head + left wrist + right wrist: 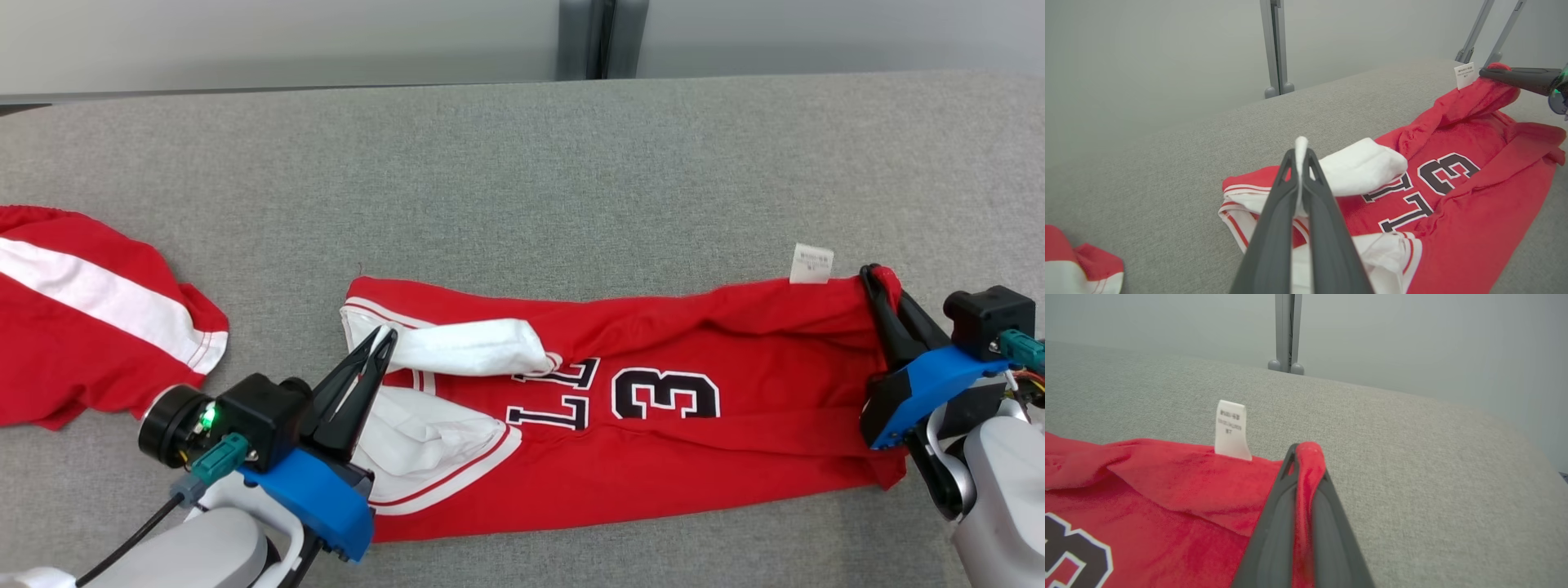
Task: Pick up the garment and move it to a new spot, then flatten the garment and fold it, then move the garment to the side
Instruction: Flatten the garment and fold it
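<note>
Clearly jersey (653, 408) stretches between left hand (382, 339) and right hand (875, 278).

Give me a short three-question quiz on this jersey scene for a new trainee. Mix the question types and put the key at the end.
1. True or false: the left gripper hangs open above the red jersey, touching no cloth.
2. Multiple choice: the white tag on the jersey's edge stands nearest to: A) the right gripper; B) the left gripper; C) the second red garment.
3. Fill in: the fabric pinched by the left gripper is ____ in colour.
Key: 1 false, it is shut on a white fold of the jersey. 2 A. 3 white.
</note>
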Motion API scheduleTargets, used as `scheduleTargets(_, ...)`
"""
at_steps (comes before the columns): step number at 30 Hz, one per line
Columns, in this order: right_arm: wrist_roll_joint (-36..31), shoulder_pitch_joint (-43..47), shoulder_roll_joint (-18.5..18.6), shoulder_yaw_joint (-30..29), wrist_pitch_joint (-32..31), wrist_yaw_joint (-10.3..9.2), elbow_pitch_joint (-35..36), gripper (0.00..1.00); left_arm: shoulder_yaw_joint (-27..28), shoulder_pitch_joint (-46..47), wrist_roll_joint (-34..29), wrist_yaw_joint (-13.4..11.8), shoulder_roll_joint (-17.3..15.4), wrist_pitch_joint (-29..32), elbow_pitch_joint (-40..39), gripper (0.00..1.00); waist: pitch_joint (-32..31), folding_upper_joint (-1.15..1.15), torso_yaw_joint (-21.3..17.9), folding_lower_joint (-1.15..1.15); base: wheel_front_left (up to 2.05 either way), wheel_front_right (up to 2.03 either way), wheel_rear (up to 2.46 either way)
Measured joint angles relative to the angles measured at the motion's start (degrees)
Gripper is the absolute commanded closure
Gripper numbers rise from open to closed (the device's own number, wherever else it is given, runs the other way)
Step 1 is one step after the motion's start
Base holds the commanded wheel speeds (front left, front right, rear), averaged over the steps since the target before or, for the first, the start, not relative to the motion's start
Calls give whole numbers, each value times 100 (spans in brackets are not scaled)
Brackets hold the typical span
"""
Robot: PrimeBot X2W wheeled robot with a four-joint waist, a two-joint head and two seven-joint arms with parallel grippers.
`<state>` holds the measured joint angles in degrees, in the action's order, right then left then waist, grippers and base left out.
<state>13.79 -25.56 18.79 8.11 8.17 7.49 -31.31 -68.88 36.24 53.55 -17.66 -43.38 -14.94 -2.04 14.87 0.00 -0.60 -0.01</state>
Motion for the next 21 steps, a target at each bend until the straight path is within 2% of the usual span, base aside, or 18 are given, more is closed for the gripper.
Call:
scheduleTargets(10, 97, 152, -68, -135, 242, 0, -146, 99, 186, -593, 38, -116, -23, -5, -166, 100, -182, 0, 45, 0, 0, 0, 0)
scheduleTargets(11, 109, 166, -79, -165, 266, 0, -146, 39, 205, -653, 46, -121, -5, -5, -164, 100, -200, 0, 46, 0, 0, 0, 0)
scheduleTargets(12, 129, 194, -96, -193, 302, 0, -147, 0, 247, -714, 64, -122, 22, -5, -169, 92, -218, 0, 45, 0, 0, 0, 0)
scheduleTargets(13, 137, 231, -107, -208, 321, 0, -147, 0, 300, -762, 62, -140, 45, -4, -172, 41, -237, 0, 45, 0, 0, 0, 0)
scheduleTargets(14, 142, 268, -110, -223, 343, 1, -149, 0, 344, -801, 36, -156, 56, -5, -174, 2, -257, 0, 45, 0, 0, 0, 0)
scheduleTargets(21, 200, 482, -115, -430, 553, 0, -1, 0, 873, -1255, -136, -308, 181, -7, -208, 0, -412, 0, 48, 0, 0, 0, 0)
